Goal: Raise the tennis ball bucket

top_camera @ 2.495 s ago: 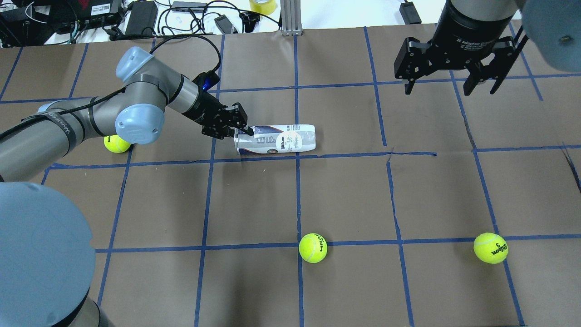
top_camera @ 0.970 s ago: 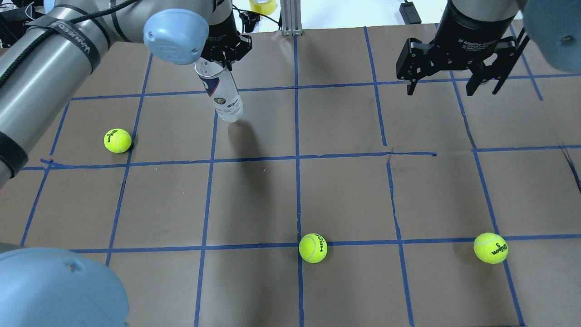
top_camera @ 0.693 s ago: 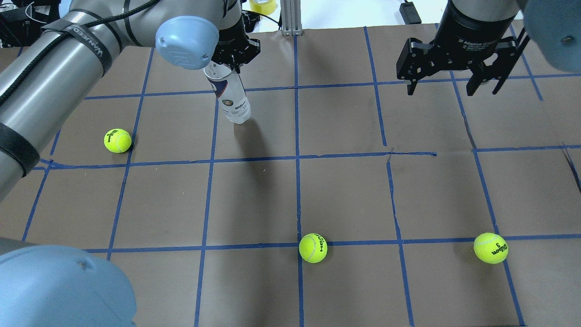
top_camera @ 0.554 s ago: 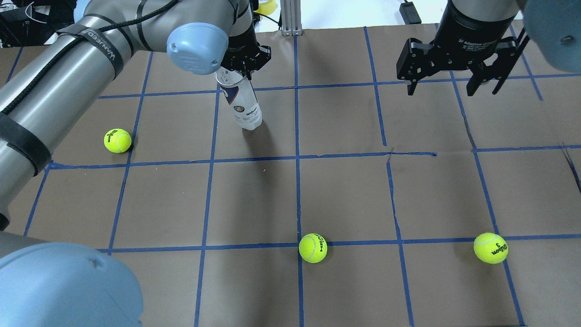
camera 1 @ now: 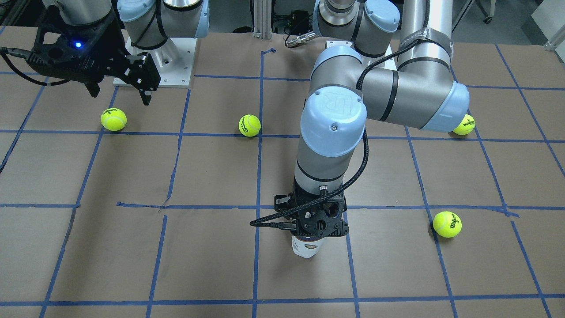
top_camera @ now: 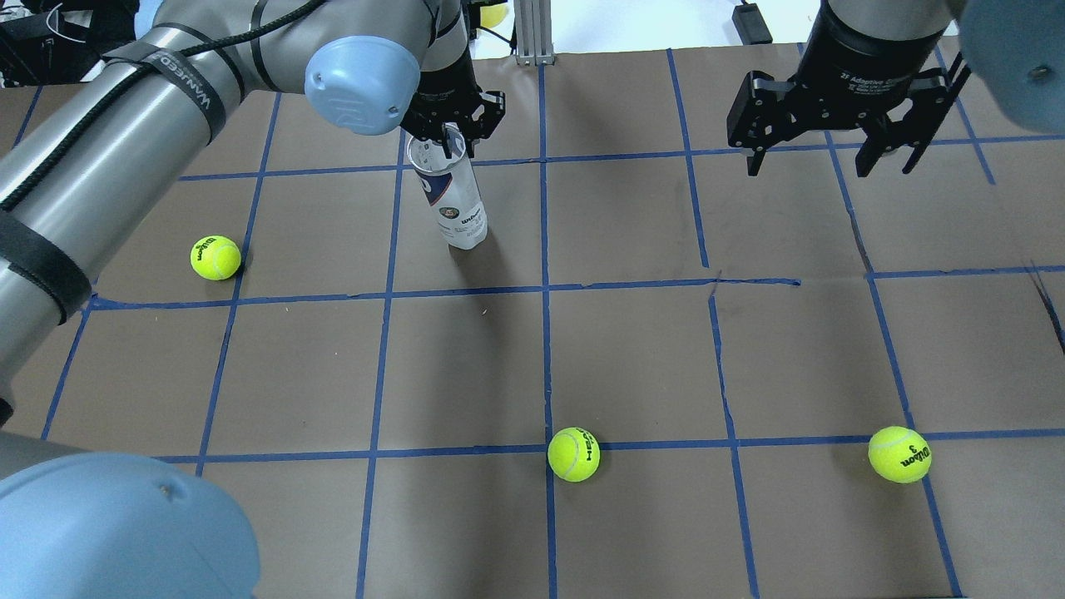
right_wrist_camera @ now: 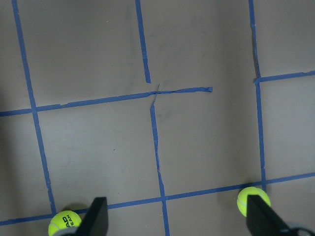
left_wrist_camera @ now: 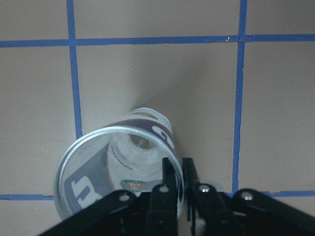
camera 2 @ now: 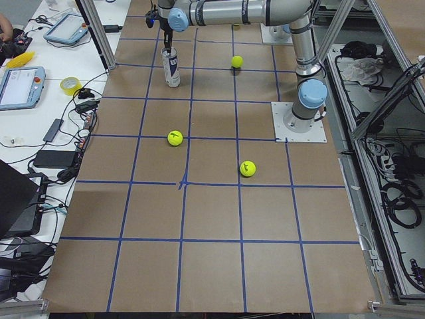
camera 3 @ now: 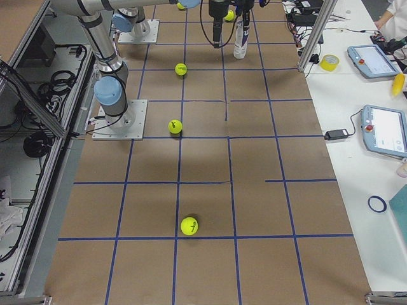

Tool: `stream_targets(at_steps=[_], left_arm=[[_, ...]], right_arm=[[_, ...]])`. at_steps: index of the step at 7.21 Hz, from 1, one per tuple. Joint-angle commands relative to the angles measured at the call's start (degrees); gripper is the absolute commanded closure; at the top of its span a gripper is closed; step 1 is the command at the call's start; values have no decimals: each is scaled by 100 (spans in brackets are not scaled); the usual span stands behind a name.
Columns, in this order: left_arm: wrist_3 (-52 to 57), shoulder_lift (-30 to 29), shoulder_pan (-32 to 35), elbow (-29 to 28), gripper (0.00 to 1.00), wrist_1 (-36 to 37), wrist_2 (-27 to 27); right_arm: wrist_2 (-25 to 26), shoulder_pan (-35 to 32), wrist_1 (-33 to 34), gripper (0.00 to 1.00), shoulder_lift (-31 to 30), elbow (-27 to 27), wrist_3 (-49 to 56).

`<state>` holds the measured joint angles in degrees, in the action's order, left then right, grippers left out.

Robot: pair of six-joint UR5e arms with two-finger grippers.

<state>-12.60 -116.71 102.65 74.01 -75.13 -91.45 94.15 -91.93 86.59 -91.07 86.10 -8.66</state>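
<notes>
The tennis ball bucket (top_camera: 456, 204) is a clear can with a white and navy label. It stands upright in the far left part of the table. My left gripper (top_camera: 449, 137) is shut on its metallic rim from above, one finger inside and one outside. The left wrist view looks down into the empty can (left_wrist_camera: 118, 167), with the fingertips (left_wrist_camera: 170, 179) pinching the rim. In the front view only the can's base (camera 1: 305, 248) shows below the gripper (camera 1: 320, 223). Its base is at or just above the paper; I cannot tell which. My right gripper (top_camera: 828, 158) is open and empty, high at the far right.
Yellow-green tennis balls lie on the brown paper: one left of the can (top_camera: 215, 257), one near centre (top_camera: 573, 454), one near right (top_camera: 899, 454). Another ball (camera 1: 464, 125) lies behind the left arm's elbow. Cables and devices (top_camera: 258, 33) line the far edge.
The can lay on its side with my left gripper at its rim. It now hangs upright from that gripper, which has moved higher. The right arm has not moved.
</notes>
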Motion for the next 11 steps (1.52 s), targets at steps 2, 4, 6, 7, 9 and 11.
stream_targets(at_steps=[2,4,6,7,9,11], left_arm=[[21,376,-17,-726,0,-1157,13],[963,744,-401,-819,0,-1792,-47],[1119,1244,-1445,-381,0,-2111,274],[1207,1560,-1546,-161,0,-2120,373],[1505,2088,-1643,506,0,-2076,339],[1849,2450,-1687,815,0,-2067,137]], right_arm=[[-2,-27,60,0,-16,-58,22],[-28,-35,59,0,-25,-120,13],[-37,-18,112,0,10,-233,31],[-72,-18,139,0,45,-295,31],[-116,-26,866,0,203,-199,179],[-631,-9,789,0,213,-199,390]])
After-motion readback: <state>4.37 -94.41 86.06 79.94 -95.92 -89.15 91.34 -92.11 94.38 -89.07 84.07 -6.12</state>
